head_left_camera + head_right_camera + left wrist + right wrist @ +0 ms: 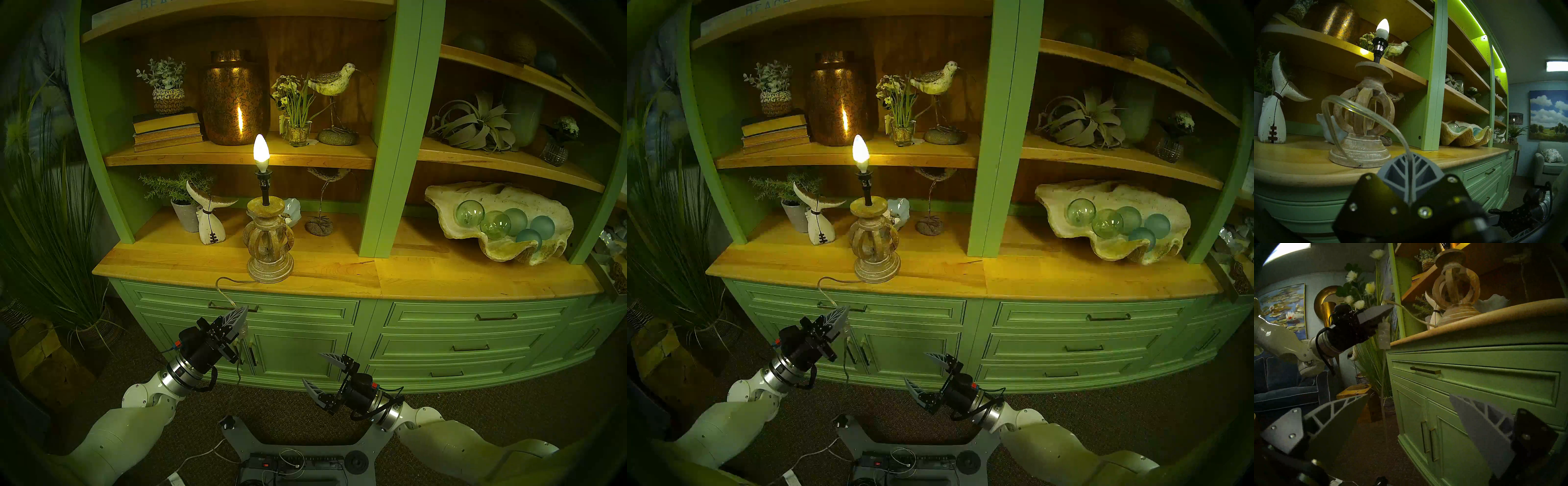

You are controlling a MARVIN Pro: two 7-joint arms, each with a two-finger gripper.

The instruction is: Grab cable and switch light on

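Green shelving with a wooden table (441, 281) top fills my view, crowded with ornaments. On that top stands the light (269, 237), its bulb glowing, so I judge the switching done. From its base the cable (226, 294) loops over the edge and down into my left pincer (241, 315), which is clamped shut on it, the inline switch (1384, 335) hanging just below the fingers. My right pincer (318, 371) hangs empty, jaws wide apart, lower and clear of the cord. If my left arm pulls back while gripping, the short slack run could drag the lamp off the edge.
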